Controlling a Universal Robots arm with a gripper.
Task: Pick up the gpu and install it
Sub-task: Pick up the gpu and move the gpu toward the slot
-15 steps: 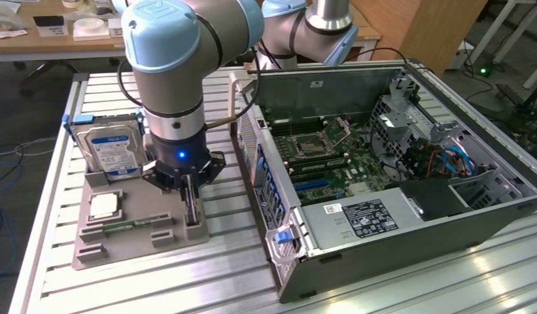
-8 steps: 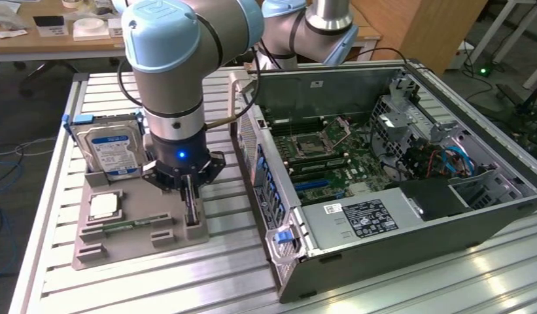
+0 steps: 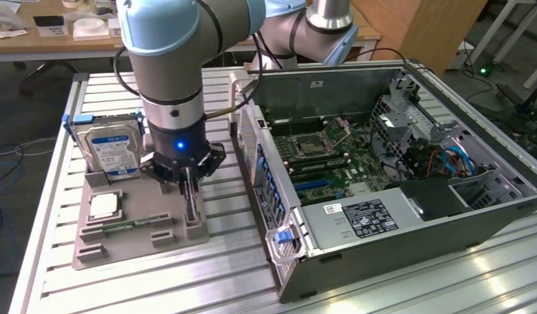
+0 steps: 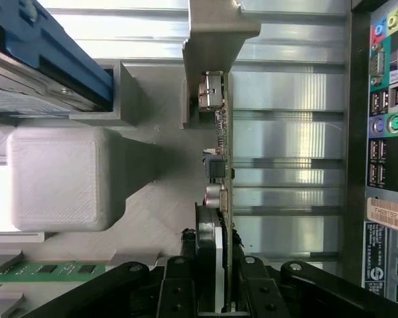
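We see the black gripper (image 4: 214,260) of the grey and pale-blue arm lowered over a grey plastic holder tray (image 3: 137,245) that lies on the slatted aluminium tabletop (image 3: 233,278). Its jaws are pressed together on the gpu (image 4: 220,165), a thin dark circuit card with small silver parts along it. One black finger (image 4: 179,288) lies against each face of the card.

The card stands on edge in a slot at the side of the tray nearest the open dark-grey computer case (image 3: 399,196), which is on the exterior view's right. One end of the card rests against a grey plastic post (image 4: 215,33) of the tray.

On the same tray we make out a thick silver hard drive with a blue label (image 3: 111,147), standing upright at the far end. A small square silver chip (image 3: 105,206) and a narrow green memory stick (image 3: 129,226) lie flat nearer the camera. Inside the case a green motherboard (image 3: 329,160) faces upward.
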